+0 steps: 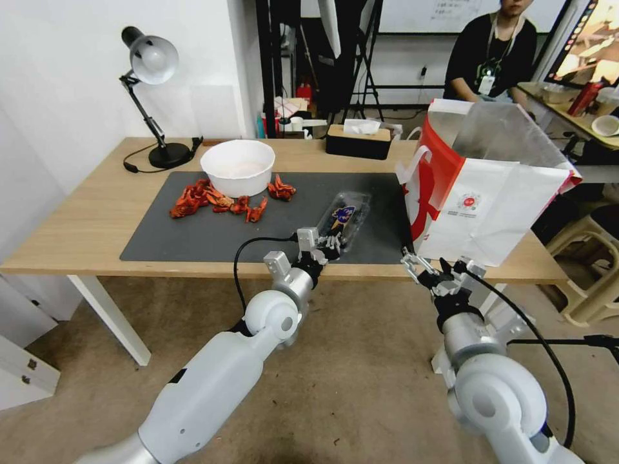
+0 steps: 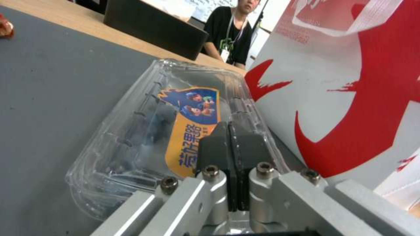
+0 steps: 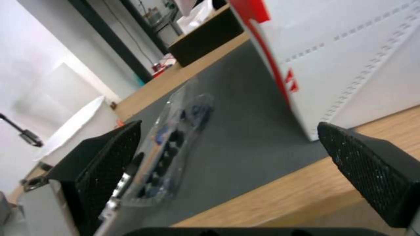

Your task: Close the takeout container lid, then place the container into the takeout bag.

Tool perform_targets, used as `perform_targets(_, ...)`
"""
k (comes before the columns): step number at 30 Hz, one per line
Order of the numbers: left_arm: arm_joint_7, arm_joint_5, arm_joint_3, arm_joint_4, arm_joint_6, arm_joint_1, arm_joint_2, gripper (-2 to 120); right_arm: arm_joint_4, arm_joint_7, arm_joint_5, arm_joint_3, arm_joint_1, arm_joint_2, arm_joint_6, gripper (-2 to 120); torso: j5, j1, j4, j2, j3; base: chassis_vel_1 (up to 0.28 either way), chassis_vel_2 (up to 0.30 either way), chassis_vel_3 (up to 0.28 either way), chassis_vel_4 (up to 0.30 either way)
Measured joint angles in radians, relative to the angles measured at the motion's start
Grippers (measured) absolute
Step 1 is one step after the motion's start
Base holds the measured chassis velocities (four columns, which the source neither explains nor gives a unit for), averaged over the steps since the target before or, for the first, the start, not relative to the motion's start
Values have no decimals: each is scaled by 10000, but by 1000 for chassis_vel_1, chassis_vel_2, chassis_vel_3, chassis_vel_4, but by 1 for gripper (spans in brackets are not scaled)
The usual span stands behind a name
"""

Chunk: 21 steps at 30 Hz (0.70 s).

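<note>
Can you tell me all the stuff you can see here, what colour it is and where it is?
takeout container: one, clear with a blue and orange label, lid down, on the grey mat next to the bag
takeout bag: one, white with red sides and silvery lining, standing open at the table's right end
mat: one, dark grey, across the middle of the wooden table
bowl: one, white, at the back of the mat
red food pieces: several, scattered around the bowl
tissue box: one, dark, behind the mat
desk lamp: one, black, back left corner
left tool: shut, at the container's near end
right tool: open, at the table's front edge below the bag
</note>
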Motion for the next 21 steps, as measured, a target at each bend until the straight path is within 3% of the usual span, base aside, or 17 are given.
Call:
perform_targets(7, 94, 269, 92, 112, 24, -54, 103, 0, -434, 468, 1604, -71, 1028, -251, -433, 100, 0, 1, -1, 0, 0, 0, 0, 0, 0)
perform_targets(21, 114, 347, 120, 151, 25, -72, 201, 0, -1378, 1153, 3513, -461, 2734, -426, -922, 100, 0, 2, 0, -1, 1, 0, 0, 0, 0)
